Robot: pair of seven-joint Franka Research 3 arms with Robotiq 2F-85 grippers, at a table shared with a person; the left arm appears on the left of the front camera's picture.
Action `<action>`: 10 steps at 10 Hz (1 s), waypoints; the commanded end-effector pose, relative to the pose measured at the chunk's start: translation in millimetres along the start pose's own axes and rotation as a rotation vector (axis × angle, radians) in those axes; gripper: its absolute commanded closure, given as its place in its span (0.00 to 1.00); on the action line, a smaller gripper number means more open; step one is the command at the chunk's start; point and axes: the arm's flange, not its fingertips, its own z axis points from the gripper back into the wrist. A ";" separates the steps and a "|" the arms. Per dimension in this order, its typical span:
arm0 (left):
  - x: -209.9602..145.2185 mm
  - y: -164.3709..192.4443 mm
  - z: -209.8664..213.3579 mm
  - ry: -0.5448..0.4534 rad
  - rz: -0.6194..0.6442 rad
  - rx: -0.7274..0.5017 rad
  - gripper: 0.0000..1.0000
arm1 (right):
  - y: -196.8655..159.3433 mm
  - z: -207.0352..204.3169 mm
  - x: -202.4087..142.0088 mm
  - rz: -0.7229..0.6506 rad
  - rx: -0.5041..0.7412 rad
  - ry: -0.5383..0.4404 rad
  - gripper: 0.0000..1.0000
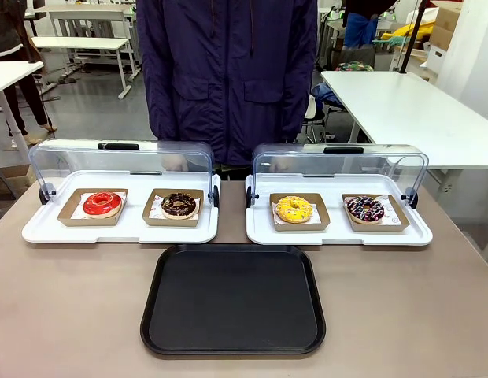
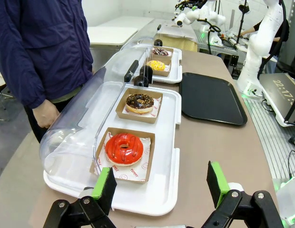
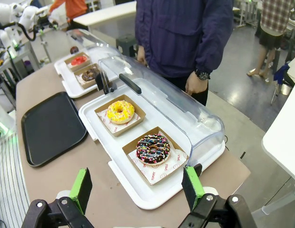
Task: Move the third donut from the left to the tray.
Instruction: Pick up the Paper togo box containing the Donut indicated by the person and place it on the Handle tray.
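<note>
Nothing is done yet. Along the row: red donut [image 1: 101, 204], chocolate donut [image 1: 179, 205], then the yellow donut [image 1: 293, 209], sitting in its holder on the right-hand white tray [image 1: 338, 235]. The whole lift is left to do. The black tray [image 1: 232, 315] in front lies bare. Left gripper [image 2: 162, 183]: jaws spread wide, empty, near the red donut. Right gripper [image 3: 137, 186]: wide too, gripping nothing.

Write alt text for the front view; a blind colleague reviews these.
Four donuts in cardboard holders sit in two open-lidded white trays: a red donut and chocolate donut left, a yellow donut and sprinkled donut right. A black tray lies in front of them; a person in a dark jacket stands behind.
</note>
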 end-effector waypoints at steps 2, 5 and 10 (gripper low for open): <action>1.6 -1.3 -0.7 0.009 0.000 -0.004 0.00 | 1.5 -1.1 1.1 0.005 0.004 -0.012 0.00; 1.6 -1.3 -0.7 0.009 0.000 -0.004 0.00 | 1.5 -1.1 1.1 0.005 0.004 -0.012 0.00; 1.6 -1.3 -0.7 0.009 0.000 -0.004 0.00 | 1.5 -1.1 1.1 0.005 0.004 -0.012 0.00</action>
